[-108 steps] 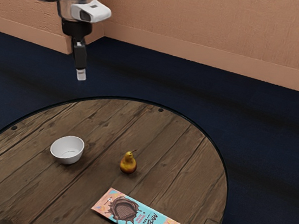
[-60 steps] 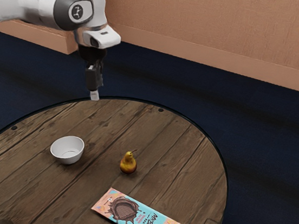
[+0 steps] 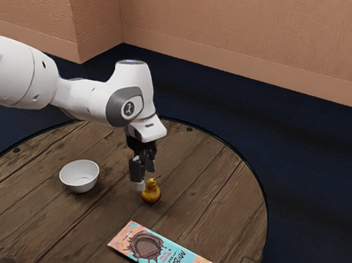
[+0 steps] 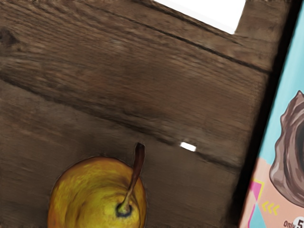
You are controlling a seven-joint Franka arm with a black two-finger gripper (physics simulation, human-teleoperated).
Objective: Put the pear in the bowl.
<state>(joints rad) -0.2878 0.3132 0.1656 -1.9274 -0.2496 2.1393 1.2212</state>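
Lining up the grasp seems to be the step in hand: the black two-finger gripper (image 3: 146,177) is open at the small yellow-brown pear (image 3: 151,194) on the round wooden worktop (image 3: 210,193), and should settle around it before closing. The exterior view shows the white, round bowl (image 3: 78,188) at the exterior view's left, apart from the pear; the wrist view reveals the dark hollow (image 4: 124,210) at the stem's (image 4: 137,172) base.

"MrBeast" is printed on the flat blue-and-pink chocolate packet (image 3: 159,254), exterior view's lower centre; "Only 5" is seen on it, wrist view's lower right.
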